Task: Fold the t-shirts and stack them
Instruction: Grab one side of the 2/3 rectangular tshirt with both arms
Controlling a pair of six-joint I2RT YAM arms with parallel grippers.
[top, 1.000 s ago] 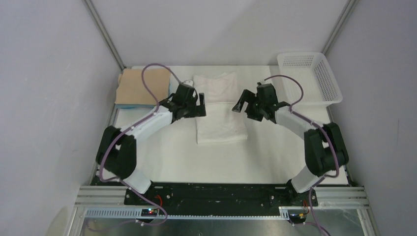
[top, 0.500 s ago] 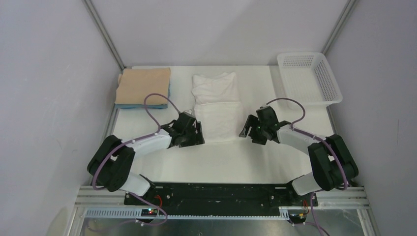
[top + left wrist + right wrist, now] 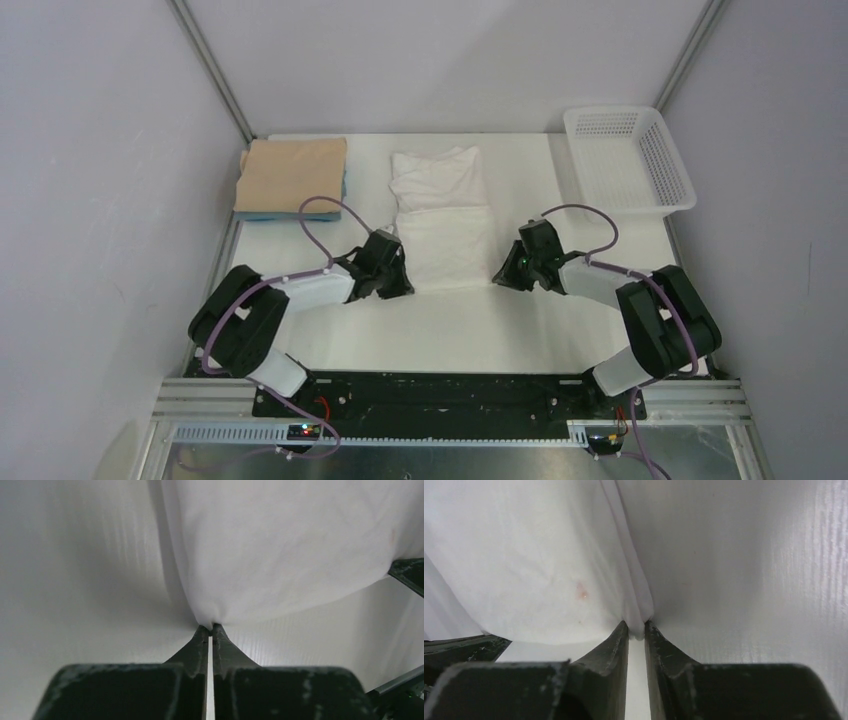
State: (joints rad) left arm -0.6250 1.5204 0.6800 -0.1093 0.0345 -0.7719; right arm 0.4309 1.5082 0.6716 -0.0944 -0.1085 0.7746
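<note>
Lab test cell: aluminium frame (image 3: 216,75), white panels (image 3: 450,60).

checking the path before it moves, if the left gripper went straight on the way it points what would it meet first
The white t-shirt: the left gripper is shut on its near corner, so it would likely push straight into that cloth.
</note>
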